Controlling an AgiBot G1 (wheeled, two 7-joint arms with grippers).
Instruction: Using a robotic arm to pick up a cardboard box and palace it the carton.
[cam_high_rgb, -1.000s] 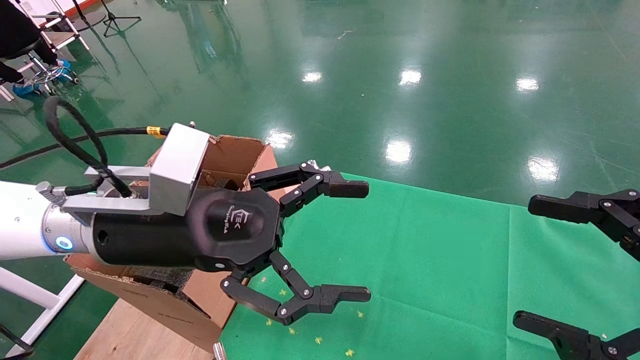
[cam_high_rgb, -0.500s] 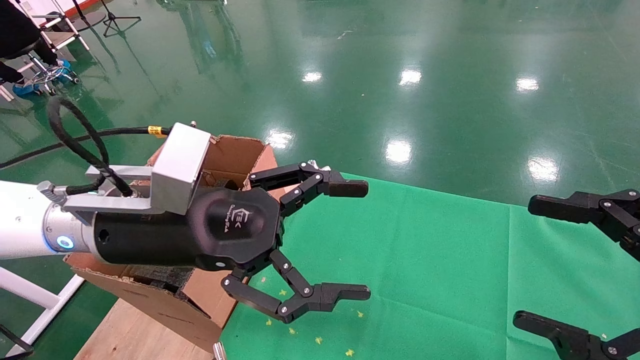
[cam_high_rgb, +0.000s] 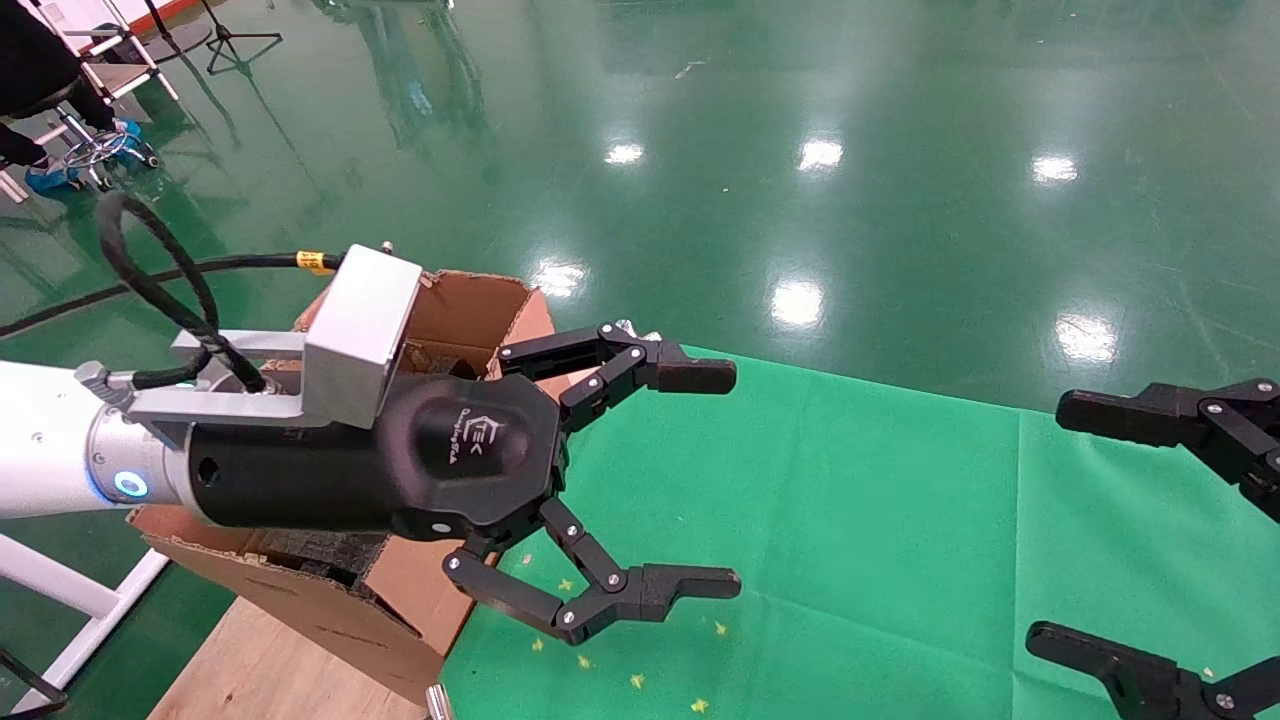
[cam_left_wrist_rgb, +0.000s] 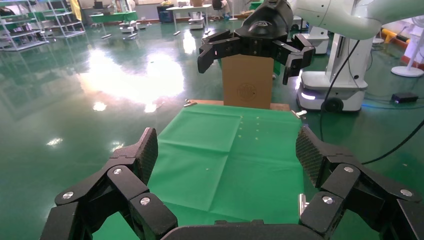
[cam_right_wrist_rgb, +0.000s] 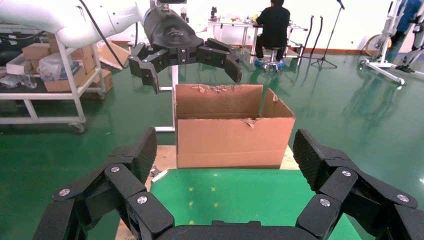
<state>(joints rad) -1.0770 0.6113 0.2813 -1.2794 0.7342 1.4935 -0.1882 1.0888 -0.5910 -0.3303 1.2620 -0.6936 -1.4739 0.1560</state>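
A glossy green floor surrounds the green-cloth surface (cam_high_rgb: 850, 520). The left gripper (cam_high_rgb: 650, 480) spreads wide, empty, over the large brown corrugated carton (cam_right_wrist_rgb: 233, 132). The right gripper (cam_high_rgb: 1150, 530) also gapes. No small cardboard box shows; judged light, stiff, graspable across opposite faces.

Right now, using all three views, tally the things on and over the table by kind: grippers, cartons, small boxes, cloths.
Grippers: 2 (left gripper, right gripper, both open)
Large carton: 1
Small cardboard box: 0
Green cloth: 1
Total: 4
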